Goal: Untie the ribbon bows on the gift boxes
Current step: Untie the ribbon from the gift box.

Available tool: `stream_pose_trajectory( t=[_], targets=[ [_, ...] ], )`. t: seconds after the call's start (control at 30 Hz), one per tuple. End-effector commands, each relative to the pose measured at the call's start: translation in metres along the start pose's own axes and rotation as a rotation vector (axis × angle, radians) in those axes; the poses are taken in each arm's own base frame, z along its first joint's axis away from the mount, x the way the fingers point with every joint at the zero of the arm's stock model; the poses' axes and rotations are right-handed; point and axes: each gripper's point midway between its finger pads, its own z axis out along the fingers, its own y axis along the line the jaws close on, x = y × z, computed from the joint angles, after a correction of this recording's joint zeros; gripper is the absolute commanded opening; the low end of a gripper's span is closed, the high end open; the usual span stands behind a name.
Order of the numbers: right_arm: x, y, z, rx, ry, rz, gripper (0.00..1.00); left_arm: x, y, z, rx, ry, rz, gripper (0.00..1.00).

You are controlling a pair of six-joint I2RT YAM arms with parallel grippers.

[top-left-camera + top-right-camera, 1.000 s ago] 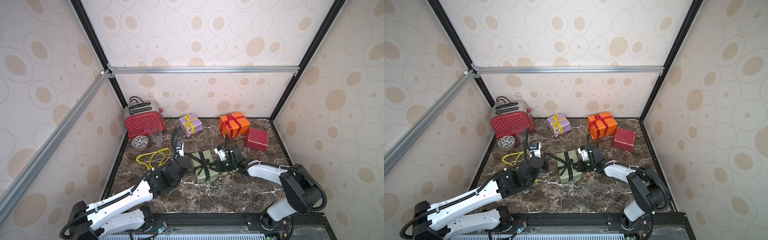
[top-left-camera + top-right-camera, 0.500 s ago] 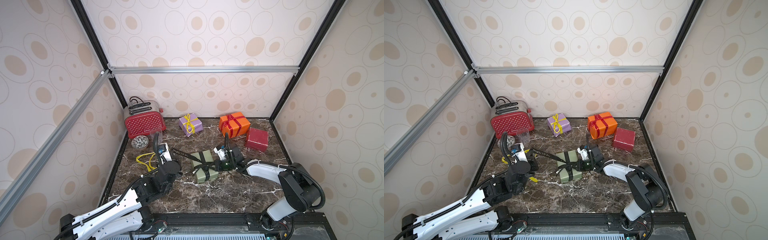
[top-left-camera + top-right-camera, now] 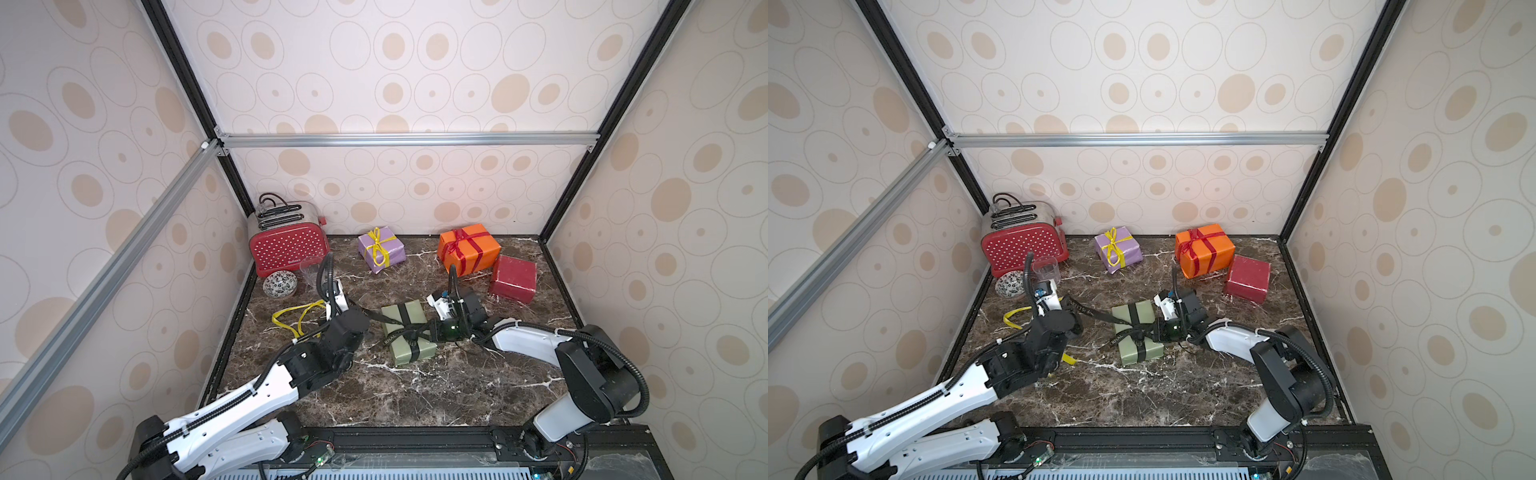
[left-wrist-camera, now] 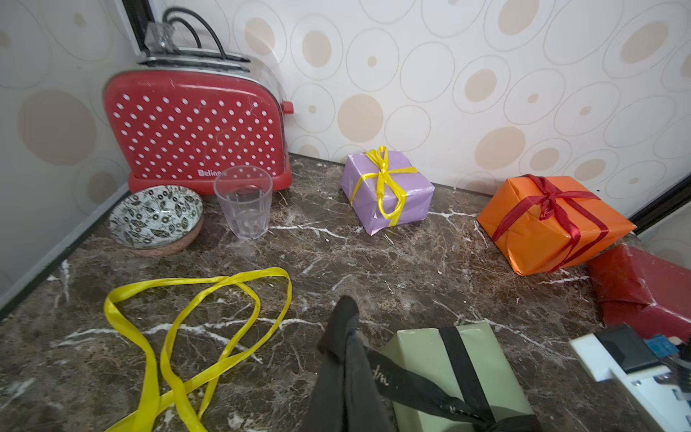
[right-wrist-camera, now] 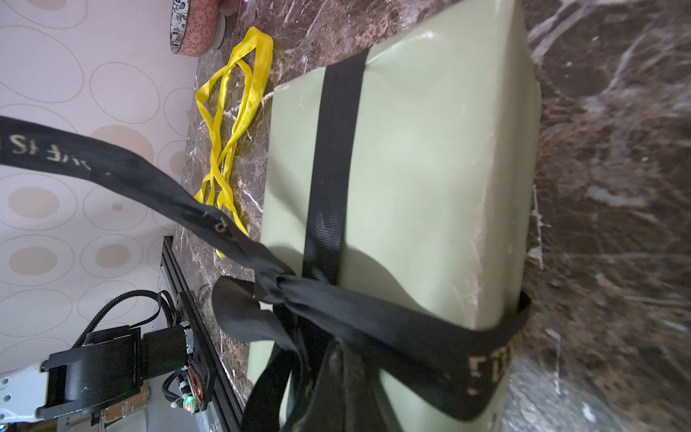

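Note:
The olive green gift box (image 3: 411, 351) (image 3: 1126, 312) lies mid-table with a black lettered ribbon (image 3: 374, 316) (image 3: 1096, 313) knotted on top. My left gripper (image 3: 356, 311) (image 4: 344, 329) is shut on one strand of that black ribbon (image 4: 411, 392), drawn taut to the left of the olive box (image 4: 422, 351). My right gripper (image 3: 429, 332) (image 5: 342, 368) is shut on the black ribbon (image 5: 374, 321) beside the knot. At the back stand the lilac box (image 3: 390, 253) with a yellow bow (image 3: 376, 245) and the orange box (image 3: 478, 257) with a red bow (image 3: 461, 239). The dark red box (image 3: 513, 279) bears no ribbon.
A loose yellow ribbon (image 3: 297, 318) (image 4: 187, 318) lies on the marble left of my left gripper. A red dotted toaster (image 3: 289, 245), a patterned bowl (image 3: 279, 284) and a clear glass (image 3: 309, 270) fill the back left corner. Walls close in on three sides.
My left gripper has pulled away to the left from the olive box, drawing a black strand out taut from the bow. The right gripper has stayed at the knot.

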Motion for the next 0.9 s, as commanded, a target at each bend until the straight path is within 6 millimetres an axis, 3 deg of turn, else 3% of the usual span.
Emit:
stream_pose_trajectory(
  t=[0.0, 0.27, 0.5, 0.57, 0.63, 0.73, 0.87],
  targets=[
    [0.035, -0.037, 0.007, 0.129, 0.108, 0.074, 0.0, 0.005, -0.03, 0.017, 0.075, 0.105, -0.015, 0.0],
    [0.035, -0.036, 0.007, 0.125, 0.107, 0.072, 0.0, 0.017, -0.093, 0.077, 0.177, 0.31, 0.008, 0.0],
    [0.035, -0.033, 0.006, 0.116, 0.1, 0.059, 0.0, 0.014, -0.175, 0.11, 0.343, 0.463, 0.11, 0.01],
    [0.033, -0.033, 0.005, 0.114, 0.093, 0.055, 0.0, 0.012, -0.194, 0.113, 0.396, 0.491, 0.119, 0.11],
    [0.034, -0.032, 0.004, 0.113, 0.091, 0.055, 0.0, 0.009, -0.205, 0.116, 0.417, 0.508, 0.13, 0.3],
    [0.032, -0.03, 0.002, 0.106, 0.079, 0.047, 0.0, 0.001, -0.204, 0.12, 0.388, 0.498, 0.142, 0.69],
    [0.028, -0.025, -0.004, 0.091, 0.043, 0.03, 0.01, -0.002, -0.186, 0.118, 0.339, 0.488, 0.146, 0.86]
  ],
)
